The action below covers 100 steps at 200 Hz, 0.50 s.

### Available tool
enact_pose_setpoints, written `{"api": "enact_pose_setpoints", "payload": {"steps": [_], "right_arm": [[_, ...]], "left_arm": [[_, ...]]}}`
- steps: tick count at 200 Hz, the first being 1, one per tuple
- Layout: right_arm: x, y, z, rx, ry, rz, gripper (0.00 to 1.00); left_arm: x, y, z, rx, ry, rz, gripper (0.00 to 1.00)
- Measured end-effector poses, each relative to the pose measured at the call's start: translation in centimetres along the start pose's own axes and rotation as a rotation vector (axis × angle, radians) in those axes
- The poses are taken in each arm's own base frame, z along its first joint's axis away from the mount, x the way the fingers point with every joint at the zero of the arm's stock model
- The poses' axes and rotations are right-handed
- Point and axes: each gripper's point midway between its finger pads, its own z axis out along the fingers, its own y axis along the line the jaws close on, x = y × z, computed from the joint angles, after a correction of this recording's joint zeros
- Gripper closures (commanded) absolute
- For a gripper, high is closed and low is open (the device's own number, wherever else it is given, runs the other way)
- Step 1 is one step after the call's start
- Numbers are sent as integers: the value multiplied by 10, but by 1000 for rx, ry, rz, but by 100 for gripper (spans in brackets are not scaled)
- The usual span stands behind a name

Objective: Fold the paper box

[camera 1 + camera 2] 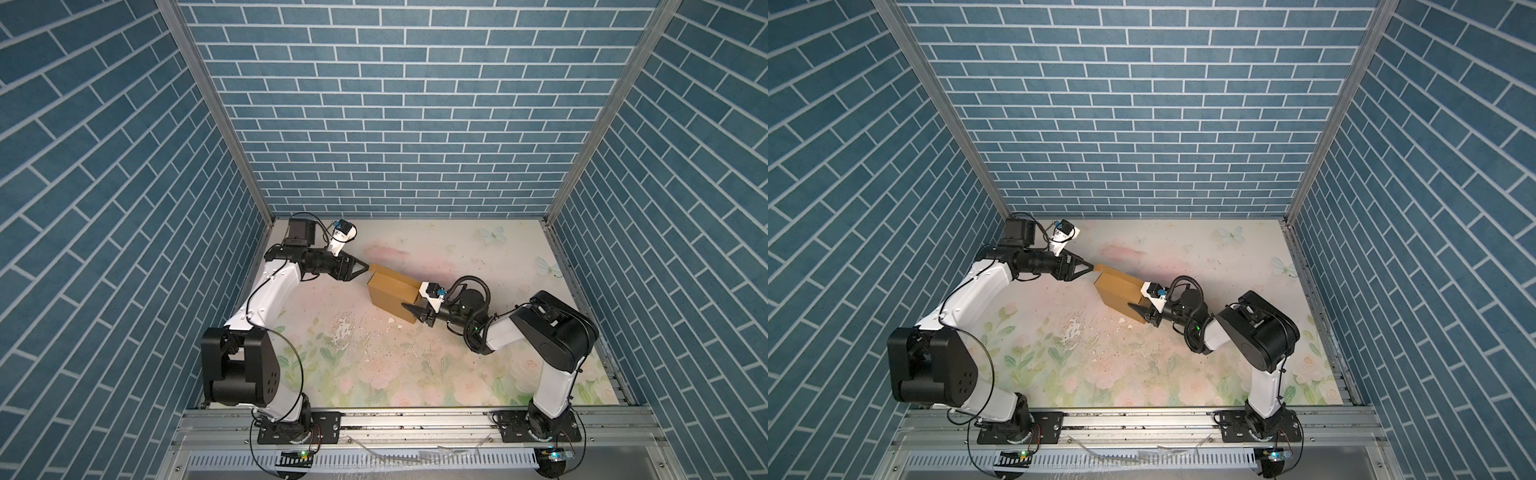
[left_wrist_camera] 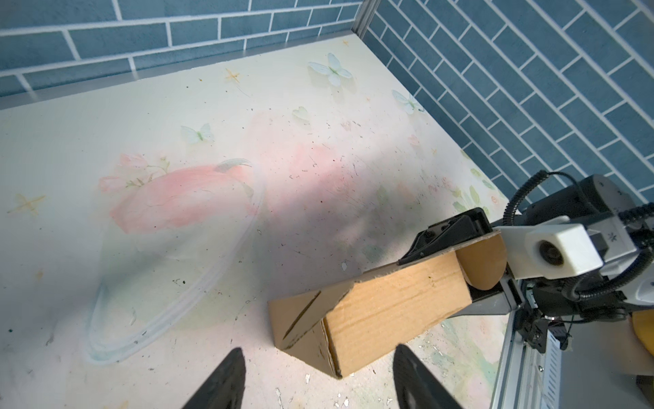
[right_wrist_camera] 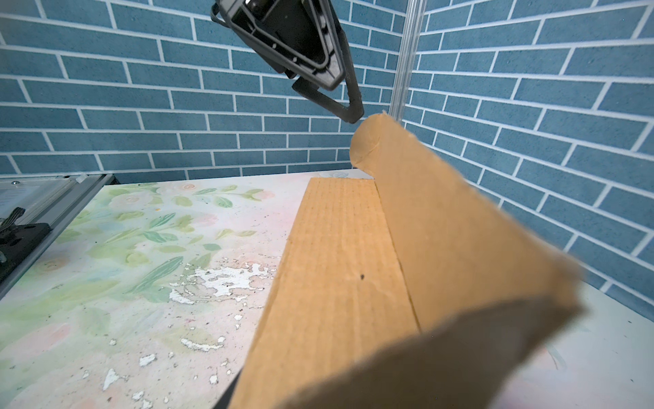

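left gripper (image 1: 365, 268): jaws apart, just beside paper box (image 1: 392, 291) corner
right gripper (image 1: 413, 306): straddles box end (can't tell if clamped)

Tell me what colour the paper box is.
Plain brown cardboard; the paper box shows best in the left wrist view.

The worktop (image 1: 415, 374) has a faded floral print, pale butterflies (image 2: 331, 69) near the back, and one patch (image 3: 219, 283) mid-surface peeled to white, with flakes around it. Blue brick-pattern walls (image 1: 395, 104) box it in on three sides. An aluminium rail (image 1: 415, 419) runs along the front edge, with a slotted cable duct (image 1: 374, 461) just below it.
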Motion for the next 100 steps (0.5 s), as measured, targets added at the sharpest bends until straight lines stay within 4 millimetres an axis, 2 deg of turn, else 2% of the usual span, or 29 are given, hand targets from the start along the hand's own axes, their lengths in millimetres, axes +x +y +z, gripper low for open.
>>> {"api": "enact_pose_setpoints", "payload": {"steps": [40,61,100], "right_arm": [[0,-1,-1,-6,-1,6,47],[0,0,-1,-10,-1,10,47],[1,-1,-2,-7,1,18,47]], "left_arm": [[-13,3,16,-17,59,57,38],[-21,3,24,-28,92,106,46],[-10,-8,33,-19,158,116,49]]}}
